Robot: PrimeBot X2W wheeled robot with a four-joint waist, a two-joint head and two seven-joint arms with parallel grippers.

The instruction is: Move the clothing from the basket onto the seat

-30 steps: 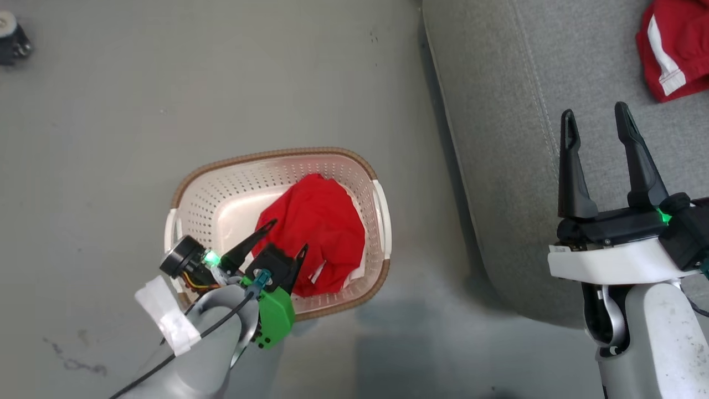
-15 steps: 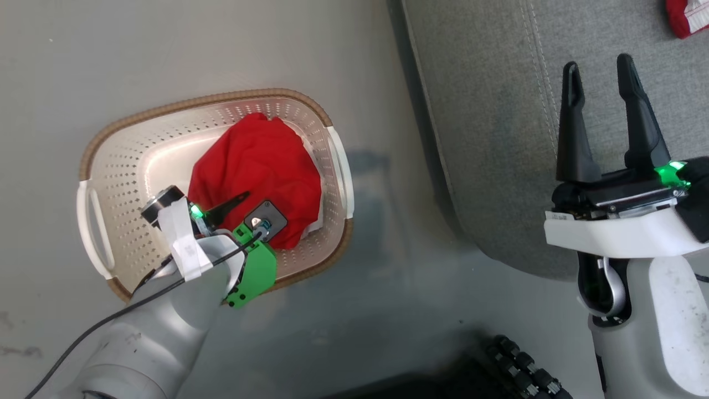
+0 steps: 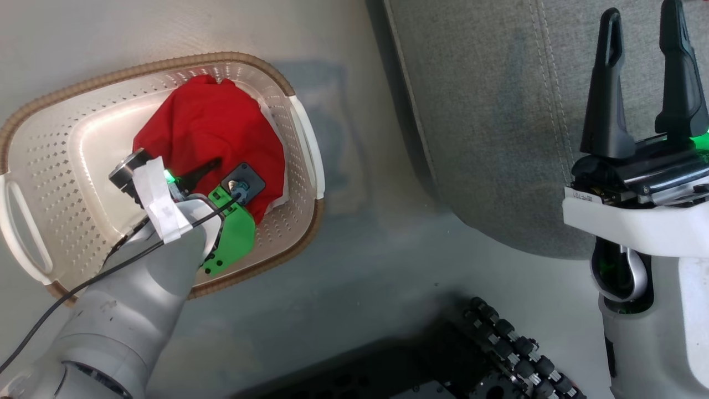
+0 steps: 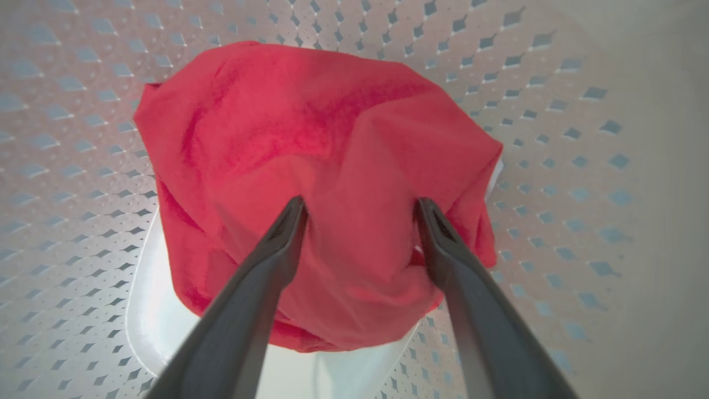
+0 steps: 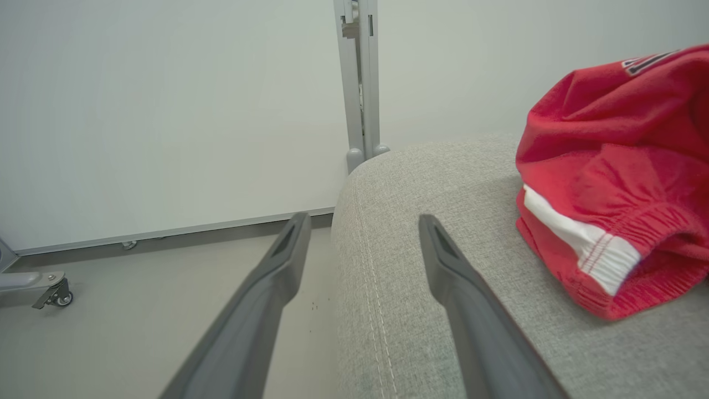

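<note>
Left wrist view first: where do your jaws stand?

Me: My left jaws are wide apart. Both fingertips (image 4: 291,221) press into the clothing (image 4: 310,127), with a hump of red fabric between them. The clothing lies bunched in the basket (image 4: 559,133), toward the side nearest the seat (image 3: 498,111). Nothing is clamped yet.

Operator: And the other arm?

Me: My right jaws are apart too and hold nothing; they hang over the edge of the seat. In the right wrist view another red garment (image 5: 609,166) with white trim lies on the cushion already.

Operator: How will you make this grasp well?

Me: I think I should close slowly on this hump, so that a thick fold comes between the fingers and not only one thin layer, which may slip out. I would not push deeper, because the tips could catch in the holes of the basket. I cannot tell if the bundle is one garment or several. So after closing I would lift straight up, high enough that the hanging cloth passes the braided rim (image 3: 238,57) and does not drag the light basket along. Then I would carry it to the free part of the cushion, beside the other garment, and open there.
</note>
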